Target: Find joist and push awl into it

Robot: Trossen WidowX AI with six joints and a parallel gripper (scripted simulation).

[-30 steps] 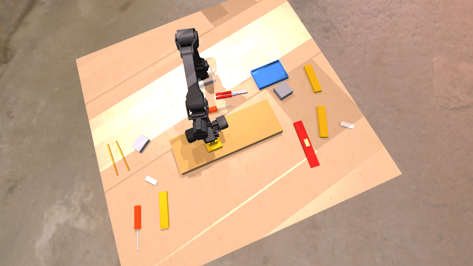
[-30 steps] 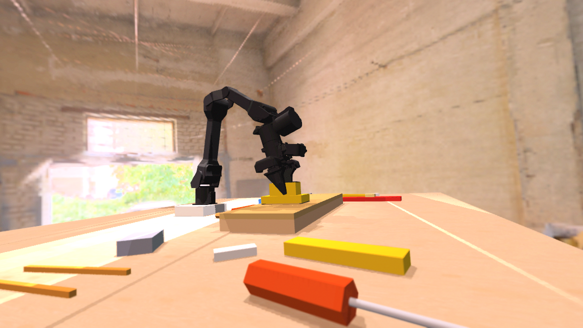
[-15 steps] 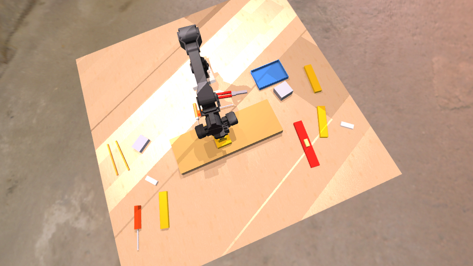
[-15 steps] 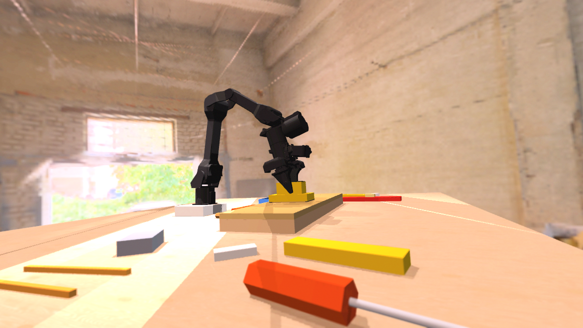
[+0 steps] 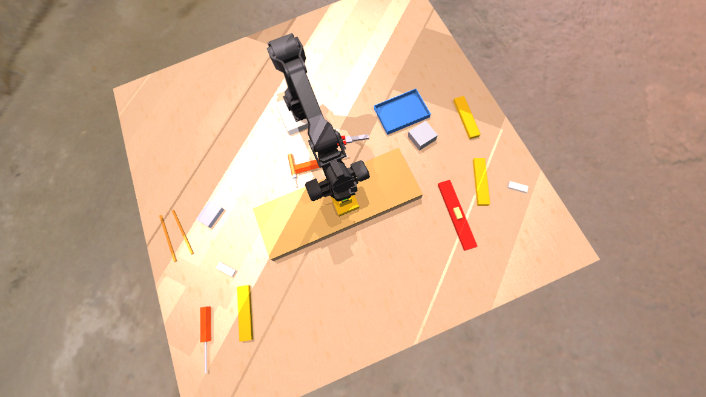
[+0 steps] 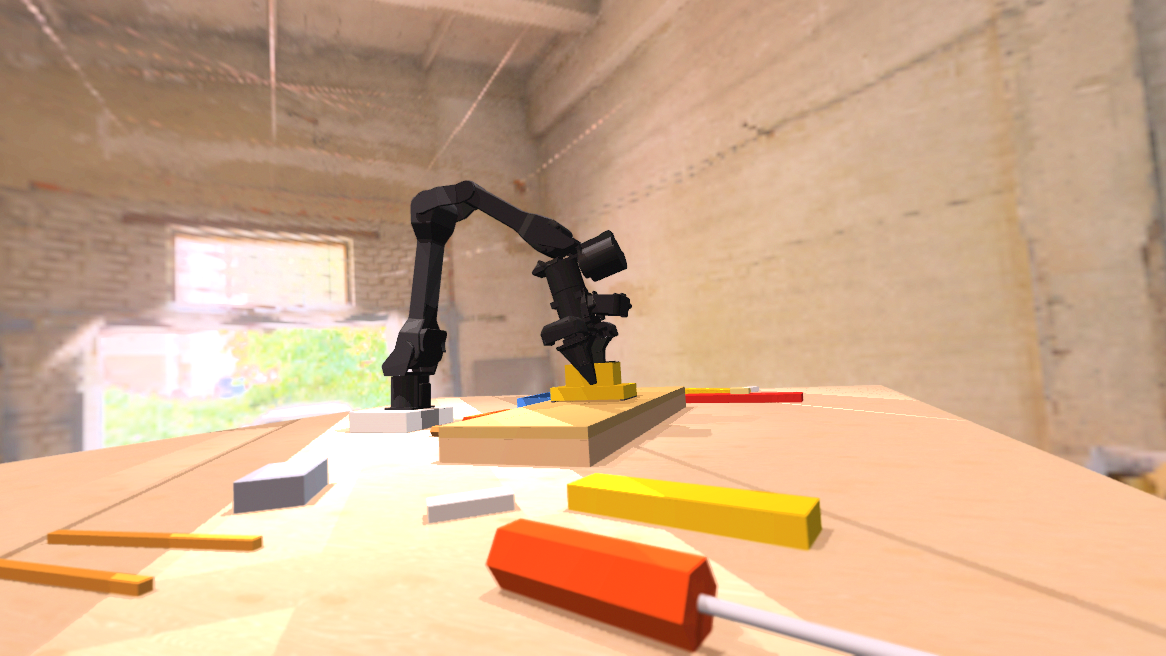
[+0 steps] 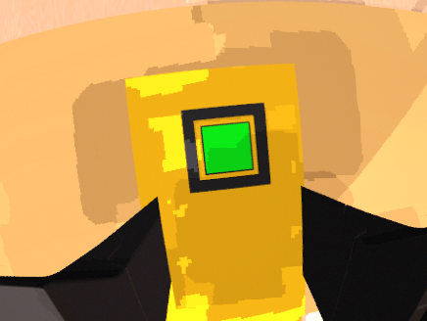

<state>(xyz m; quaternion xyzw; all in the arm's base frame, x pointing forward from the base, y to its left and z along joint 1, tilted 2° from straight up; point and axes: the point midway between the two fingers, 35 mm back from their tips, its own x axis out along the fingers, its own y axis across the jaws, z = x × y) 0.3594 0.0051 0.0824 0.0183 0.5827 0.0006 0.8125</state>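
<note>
My gripper (image 5: pixel 345 198) (image 6: pixel 599 372) (image 7: pixel 224 196) is shut on the yellow stud finder (image 5: pixel 347 207) (image 6: pixel 570 394) (image 7: pixel 235 235), one finger on each side. Its base appears flat on the tan floor panel (image 5: pixel 392 172) (image 6: pixel 505 425) (image 7: pixel 39 147), near the panel's middle in the top view. The square light (image 7: pixel 227 148) on the stud finder is green. The joist is hidden. The blue tray (image 5: pixel 409 124) (image 6: pixel 534 399) stands behind the panel's right end. A tool with a wooden handle (image 5: pixel 290 163) and thin metal spike, apparently the awl, lies behind the panel's left part.
An orange-handled tool (image 5: pixel 306 166) touches or nearly touches the apparent awl, partly under my arm. Red-handled pliers or a similar tool (image 5: pixel 356 138) lie left of the tray. A grey block (image 5: pixel 422 134) is beside the tray. A red level (image 5: pixel 449 197) and yellow bars (image 5: pixel 481 181) are right.
</note>
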